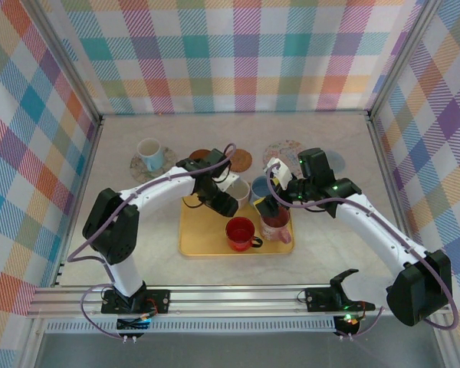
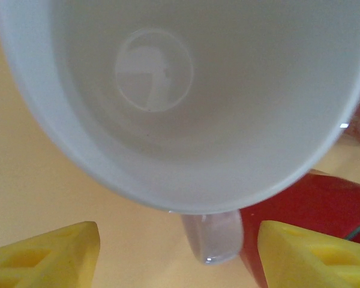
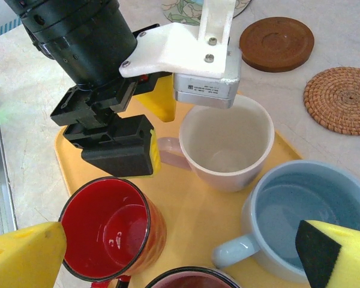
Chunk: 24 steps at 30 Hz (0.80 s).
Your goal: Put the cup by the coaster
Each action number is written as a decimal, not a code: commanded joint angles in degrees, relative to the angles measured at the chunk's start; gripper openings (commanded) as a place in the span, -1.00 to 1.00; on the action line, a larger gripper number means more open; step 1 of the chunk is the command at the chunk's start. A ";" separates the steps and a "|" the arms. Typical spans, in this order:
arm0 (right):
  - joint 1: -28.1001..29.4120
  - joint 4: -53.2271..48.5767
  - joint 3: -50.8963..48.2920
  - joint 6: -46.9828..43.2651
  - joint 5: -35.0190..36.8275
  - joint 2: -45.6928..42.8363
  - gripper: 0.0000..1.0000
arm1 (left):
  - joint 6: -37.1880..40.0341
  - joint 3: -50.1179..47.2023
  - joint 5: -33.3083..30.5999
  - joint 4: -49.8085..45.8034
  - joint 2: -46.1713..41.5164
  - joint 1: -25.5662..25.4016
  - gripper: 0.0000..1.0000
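Risk at this stage centres on the grip. At the bottom of the left wrist view the left gripper (image 2: pixel 179 255) stands partly open, one yellow finger at lower left and one at lower right. The handle (image 2: pixel 213 237) of the white cup (image 2: pixel 186 108) lies between them and apart from both. The white cup sits upright on the yellow tray (image 3: pixel 192 210) at the middle of the right wrist view, with the red cup (image 3: pixel 111 225) at lower left and the blue cup (image 3: pixel 306 210) just beside it at lower right. If the fingers close off-centre on the curved handle, the cup is likely to swing or twist on lifting, and the glossy surface would favour slip. A tilted lift could knock the red cup, which lies near the handle side. The right gripper (image 3: pixel 181 252) stands wide and holds nothing above the near cups; a careless lift path could bring the two arms into contact. A woven coaster (image 3: pixel 342 99) and a brown coaster (image 3: pixel 277 43) lie bare beyond the tray at upper right; which one is meant cannot be told. A patterned coaster (image 3: pixel 180 12) is cut off by the top edge. The cup rim hides the root of the handle in the left wrist view. A fourth cup (image 3: pixel 189 277) appears as a dark rim at the bottom edge.
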 commanded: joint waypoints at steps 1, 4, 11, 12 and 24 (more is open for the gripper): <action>-0.46 1.72 -0.99 0.72 -1.99 -0.86 0.98 | 1.53 0.93 -3.15 -2.75 1.15 -0.63 0.39; -0.46 1.92 -1.19 0.79 -2.26 -0.85 0.98 | 1.89 1.65 -5.36 -3.66 2.10 -0.63 0.37; -0.46 2.01 -1.46 0.62 -1.91 -0.86 0.98 | 2.03 4.01 -8.47 -5.95 3.96 -0.54 0.34; -0.46 2.07 -1.45 0.64 -1.89 -0.83 0.97 | 2.08 4.57 -8.72 -6.53 4.42 -0.54 0.34; -0.47 3.58 -2.40 1.34 -2.21 -0.75 0.97 | 2.87 2.99 0.88 -1.63 4.06 -0.54 0.30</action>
